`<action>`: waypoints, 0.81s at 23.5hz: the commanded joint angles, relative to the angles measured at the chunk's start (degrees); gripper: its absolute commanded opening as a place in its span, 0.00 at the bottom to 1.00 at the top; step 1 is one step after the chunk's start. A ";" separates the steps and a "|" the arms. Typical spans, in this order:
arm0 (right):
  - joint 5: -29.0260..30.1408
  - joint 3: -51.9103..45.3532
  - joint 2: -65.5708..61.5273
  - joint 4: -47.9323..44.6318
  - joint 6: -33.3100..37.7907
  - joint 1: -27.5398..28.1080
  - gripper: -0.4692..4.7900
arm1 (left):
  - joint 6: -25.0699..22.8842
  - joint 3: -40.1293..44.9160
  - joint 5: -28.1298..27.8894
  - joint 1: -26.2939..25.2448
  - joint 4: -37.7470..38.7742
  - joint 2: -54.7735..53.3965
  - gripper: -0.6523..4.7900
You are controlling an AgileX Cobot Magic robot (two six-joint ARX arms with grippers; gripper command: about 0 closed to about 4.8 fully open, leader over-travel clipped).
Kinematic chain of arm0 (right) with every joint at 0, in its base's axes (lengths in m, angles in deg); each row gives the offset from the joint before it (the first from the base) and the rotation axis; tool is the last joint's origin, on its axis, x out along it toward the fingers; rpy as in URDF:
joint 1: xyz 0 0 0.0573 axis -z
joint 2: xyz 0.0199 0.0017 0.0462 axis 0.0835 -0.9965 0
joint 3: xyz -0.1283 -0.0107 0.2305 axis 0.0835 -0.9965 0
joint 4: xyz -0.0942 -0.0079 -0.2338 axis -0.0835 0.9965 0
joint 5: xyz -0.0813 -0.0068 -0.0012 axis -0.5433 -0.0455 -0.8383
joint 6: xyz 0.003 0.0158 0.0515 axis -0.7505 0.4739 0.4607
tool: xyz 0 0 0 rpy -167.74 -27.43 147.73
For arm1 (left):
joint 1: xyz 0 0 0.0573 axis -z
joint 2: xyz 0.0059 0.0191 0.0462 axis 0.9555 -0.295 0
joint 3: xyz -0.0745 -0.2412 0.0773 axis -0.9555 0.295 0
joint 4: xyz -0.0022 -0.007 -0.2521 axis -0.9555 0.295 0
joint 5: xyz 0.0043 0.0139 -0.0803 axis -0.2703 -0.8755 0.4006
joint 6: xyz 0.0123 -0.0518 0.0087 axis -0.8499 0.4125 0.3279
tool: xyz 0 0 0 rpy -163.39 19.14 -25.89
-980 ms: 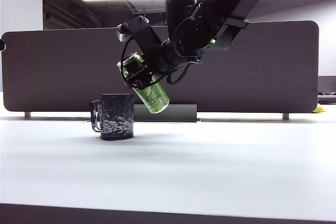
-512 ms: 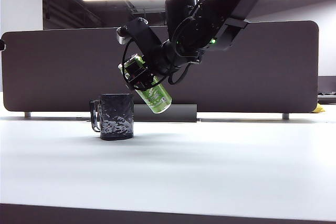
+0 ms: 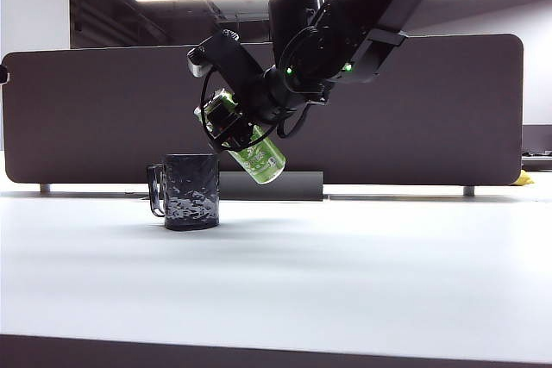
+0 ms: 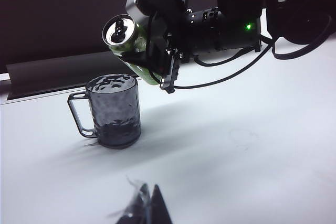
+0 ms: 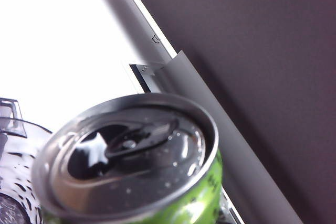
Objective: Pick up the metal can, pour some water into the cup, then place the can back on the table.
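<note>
Exterior view. Right gripper (image 3: 231,120) hangs in the air, above and just to the 2 o'clock side of the cup (image 3: 191,191), pinching the metal can (image 3: 251,154) around its upper body. Can tilted: long axis runs from silver top at about 10 o'clock down to base at about 4 o'clock. Top end sits over the cup's right rim, clear of the glass; base points away from the cup. Cup stands upright on the table (image 3: 345,265), handle at 9 o'clock. No stream visible. Left gripper not seen here.

Left wrist view. Left gripper (image 4: 143,208) shows only as dark fingertips at the frame's edge, low over the table and well apart from the cup (image 4: 113,110); they look pressed close together, holding nothing. Can (image 4: 127,43) mouth end faces this camera, just above the cup's far rim. Dark liquid level low in the cup, hard to judge.

Right wrist view. Can top (image 5: 128,156) fills the lower left and middle of the frame, droplets on the lid, tab opening toward the cup rim (image 5: 13,124), which lies at about 8 o'clock from the lid. Fingers themselves hidden behind the can.

Judgement: the move turns on the mouth relative to the cup opening. Mouth is near the rim but above horizontal; right arm alone is placed to act.
</note>
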 commanded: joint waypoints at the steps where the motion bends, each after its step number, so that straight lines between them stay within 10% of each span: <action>1: -0.39 0.68 0.63 -2.95 -0.94 -0.17 0.57 | 0.15 -0.07 0.04 -0.04 -0.55 -0.04 0.11; 19: -4.02 0.68 0.66 -1.53 -5.11 -1.36 0.57 | 0.15 -0.07 0.04 -0.04 -0.55 -0.04 0.11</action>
